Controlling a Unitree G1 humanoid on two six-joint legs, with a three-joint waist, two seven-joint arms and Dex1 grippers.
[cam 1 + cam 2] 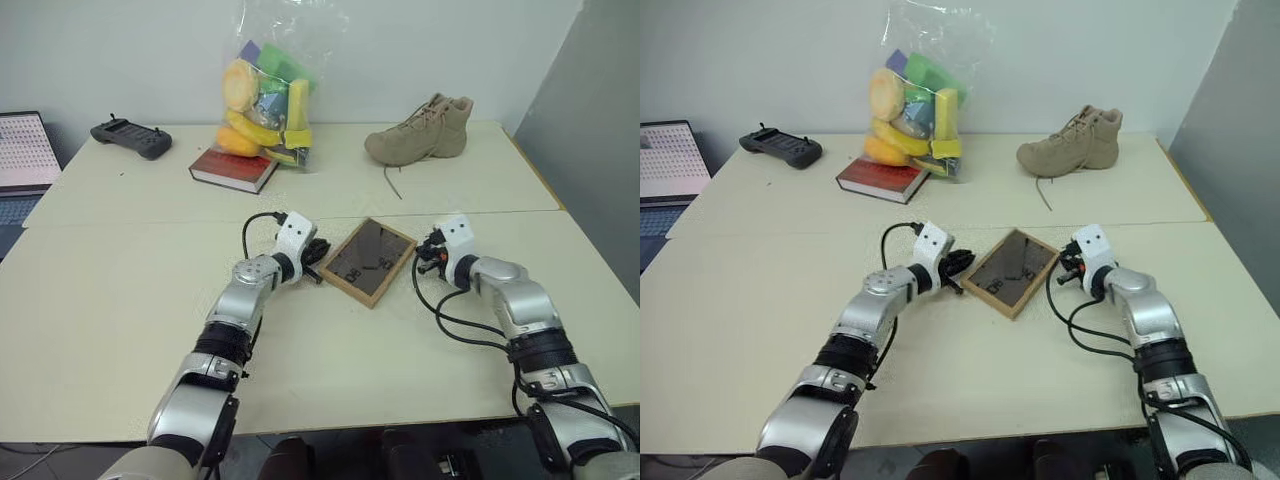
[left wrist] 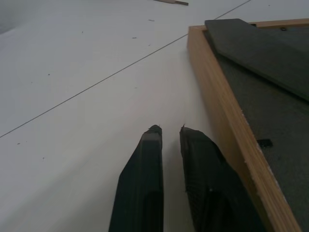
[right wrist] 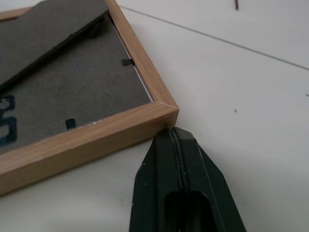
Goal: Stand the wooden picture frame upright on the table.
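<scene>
The left gripper (image 2: pixel 169 131) has its two black fingers drawn nearly together with only a thin slit between the tips, and nothing sits between them. It lies low over the table (image 1: pixel 120 300), just beside the left edge of the wooden picture frame (image 1: pixel 368 261); in the left wrist view one finger (image 2: pixel 205 159) runs along the light-wood rim, very close to it (whether it actually touches I cannot tell). The right gripper (image 3: pixel 173 133) is clenched tight, its fingers pressed flat against each other and holding nothing, with the joined tips right at a corner of the frame on its opposite side.

The frame lies flat on the pale tabletop, back side up, between the two grippers and just on the near side of the seam that crosses the table. Its dark grey-brown backing shows, with the fold-out stand (image 2: pixel 260 53) lying folded against it, and it sits turned like a diamond, one corner toward the robot.

Farther off, across the seam, a red hardcover book (image 1: pixel 233 168) lies under a clear plastic bag of coloured items (image 1: pixel 265 95). To the right of those a tan boot (image 1: pixel 420 132) rests with its lace trailing toward the seam. At the far left sit a black handheld controller (image 1: pixel 131 137) and, at the table's edge, a laptop (image 1: pixel 22 155).
</scene>
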